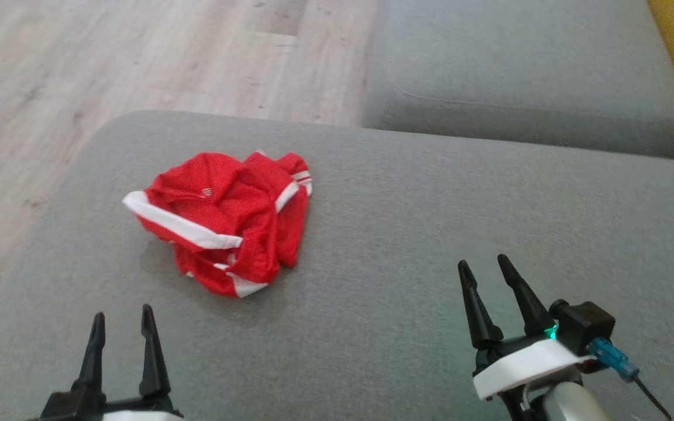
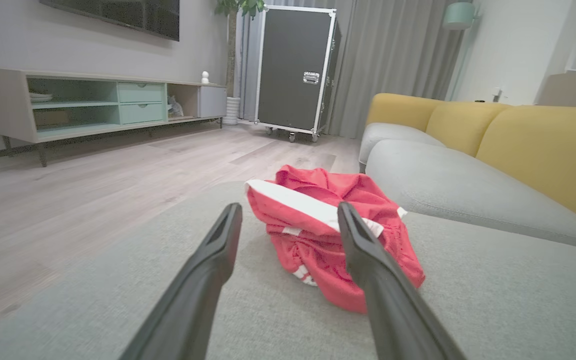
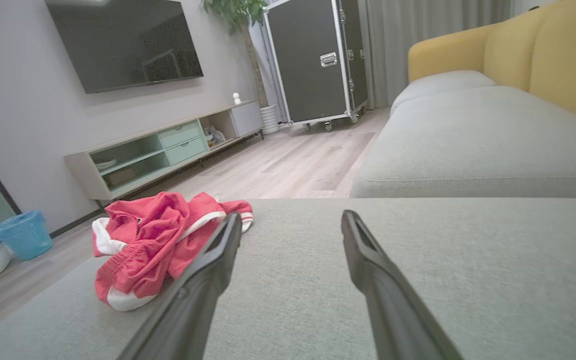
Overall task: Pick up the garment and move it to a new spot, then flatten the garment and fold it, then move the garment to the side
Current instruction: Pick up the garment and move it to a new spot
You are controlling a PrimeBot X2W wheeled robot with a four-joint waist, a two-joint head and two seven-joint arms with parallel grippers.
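Observation:
The garment (image 1: 226, 219) is a red piece with white bands, lying crumpled in a heap on the grey cushion (image 1: 401, 234), left of centre. My left gripper (image 1: 123, 313) is open at the lower left, a short way in front of the heap and touching nothing. In the left wrist view the garment (image 2: 318, 225) sits just beyond the left gripper (image 2: 288, 207). My right gripper (image 1: 482, 262) stands open at the lower right, well to the right of the cloth. From the right wrist, the garment (image 3: 158, 240) lies left of the empty right gripper (image 3: 290, 215).
A second grey seat cushion (image 1: 518, 70) lies beyond, with yellow backrests (image 2: 543, 150) along the right. Wooden floor (image 1: 109, 64) runs past the cushion's left and far edges. A TV cabinet (image 2: 93, 105), a black wheeled case (image 2: 295, 70) and a blue bin (image 3: 23, 235) stand across the room.

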